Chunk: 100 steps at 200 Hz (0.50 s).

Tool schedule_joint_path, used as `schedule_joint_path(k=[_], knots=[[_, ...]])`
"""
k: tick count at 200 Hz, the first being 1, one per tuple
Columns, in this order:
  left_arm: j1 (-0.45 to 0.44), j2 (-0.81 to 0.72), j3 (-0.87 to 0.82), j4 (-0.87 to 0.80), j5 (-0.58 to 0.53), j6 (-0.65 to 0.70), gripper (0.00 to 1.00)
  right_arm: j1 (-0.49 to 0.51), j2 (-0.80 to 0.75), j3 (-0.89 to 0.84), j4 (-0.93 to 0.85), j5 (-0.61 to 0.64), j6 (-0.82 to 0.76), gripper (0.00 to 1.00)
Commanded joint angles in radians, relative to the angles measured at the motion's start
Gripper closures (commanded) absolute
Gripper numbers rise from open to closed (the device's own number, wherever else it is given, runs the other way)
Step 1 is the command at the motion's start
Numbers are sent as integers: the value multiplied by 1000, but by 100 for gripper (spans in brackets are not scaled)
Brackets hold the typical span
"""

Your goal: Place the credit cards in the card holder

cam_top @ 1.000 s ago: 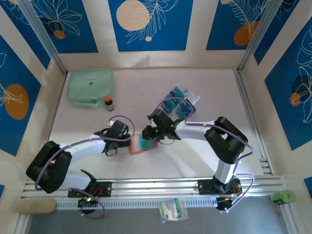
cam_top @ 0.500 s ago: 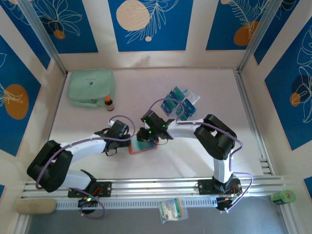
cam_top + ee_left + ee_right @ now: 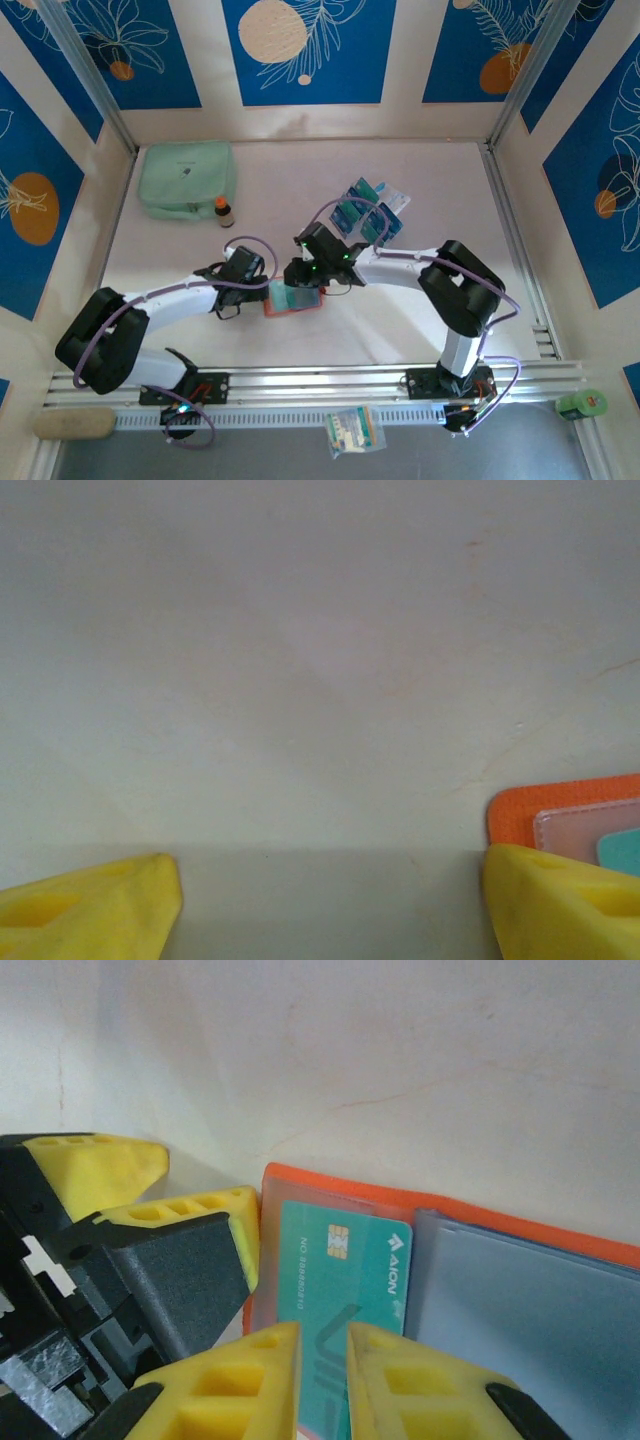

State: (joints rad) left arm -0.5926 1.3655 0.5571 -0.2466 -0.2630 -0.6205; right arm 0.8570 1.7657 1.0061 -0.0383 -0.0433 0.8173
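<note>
My right claw (image 3: pixel 322 1348) is partly open over the near edge of a teal-green plastic credit card (image 3: pixel 340 1270). The card lies on the left pocket of the small square orange leather-like card holder (image 3: pixel 450 1218), which is spread open. My left claw (image 3: pixel 330 868) gapes, one finger at the holder's edge, grasping nothing. First card not yet seated, I judge. A fan of blue and teal cards (image 3: pixel 366 212) lies well beyond.
</note>
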Motion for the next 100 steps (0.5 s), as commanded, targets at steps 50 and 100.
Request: schedule_joint_path(k=[50,100], knots=[[11,-48,17,6,47,19,19,18,26,-57,9,-7,13,87],[11,-65,-35,22,58,-7,19,38,45,-66,32,-8,31,91]])
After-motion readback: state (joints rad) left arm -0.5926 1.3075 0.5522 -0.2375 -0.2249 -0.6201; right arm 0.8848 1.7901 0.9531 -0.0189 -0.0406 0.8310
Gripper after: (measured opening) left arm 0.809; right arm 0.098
